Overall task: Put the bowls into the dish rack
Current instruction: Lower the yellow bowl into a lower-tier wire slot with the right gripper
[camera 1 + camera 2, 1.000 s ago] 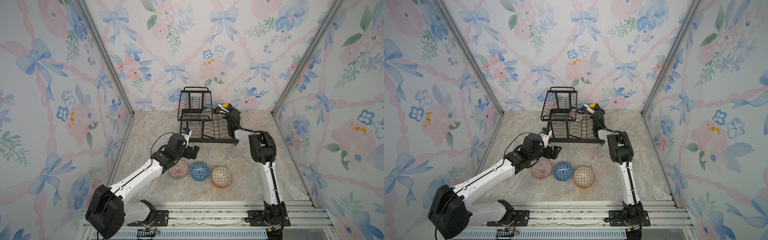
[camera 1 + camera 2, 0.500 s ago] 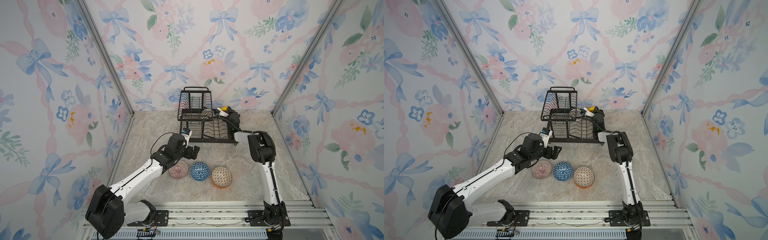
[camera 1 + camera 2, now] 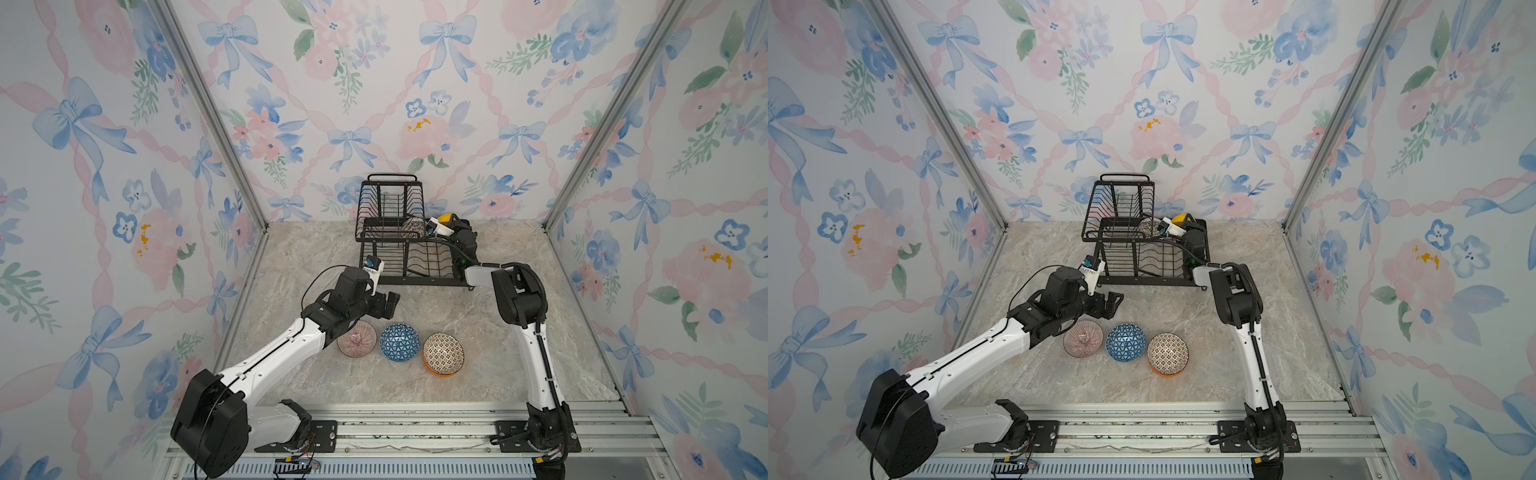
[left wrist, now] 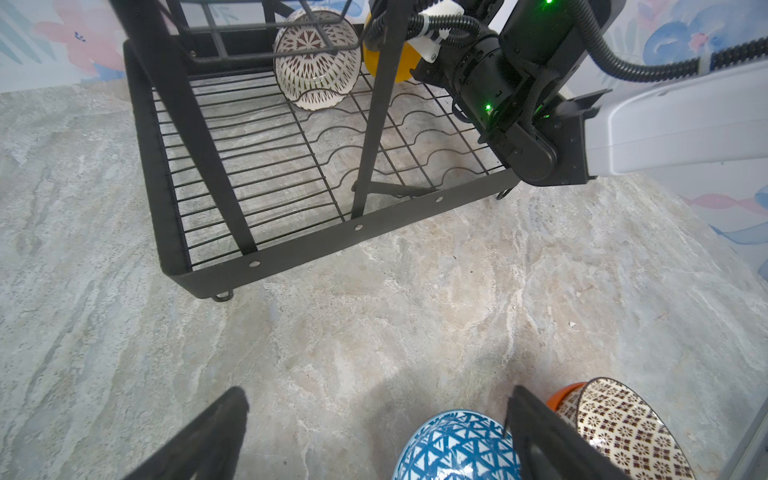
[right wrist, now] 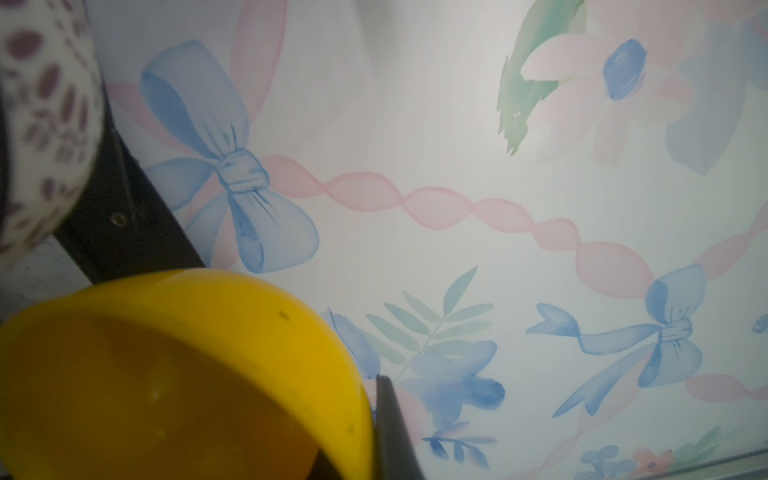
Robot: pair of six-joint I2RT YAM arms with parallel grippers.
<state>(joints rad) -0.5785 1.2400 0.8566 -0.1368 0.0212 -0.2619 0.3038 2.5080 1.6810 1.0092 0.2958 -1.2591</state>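
Toward table's point(image 3: 291, 374) front edge: pink bowl point(image 3: 356, 341), blue bowl point(image 3: 399, 342), patterned bowl point(image 3: 443, 352) nested in orange bowl point(image 3: 440, 372). L gripper point(image 3: 388, 301) hung spread wide, empty, above them. At dish rack's point(image 3: 415, 281) far right corner, R gripper point(image 3: 451, 224) pinched yellow bowl's point(image 3: 445, 217) rim; I'd seat it btw wires before letting go.

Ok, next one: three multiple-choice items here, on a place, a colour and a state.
1. Where is the yellow bowl? A beside the blue bowl; B at the dish rack's back; C under the pink bowl.
2. The bowl under the table's patterned bowl is: A orange; B green; C black.
3. The left gripper is: A shut on a bowl; B open, empty; C gripping the rack.
B, the right gripper holds it there; A, an orange bowl peeks out beneath; B, fingers wide apart, gripping nothing.
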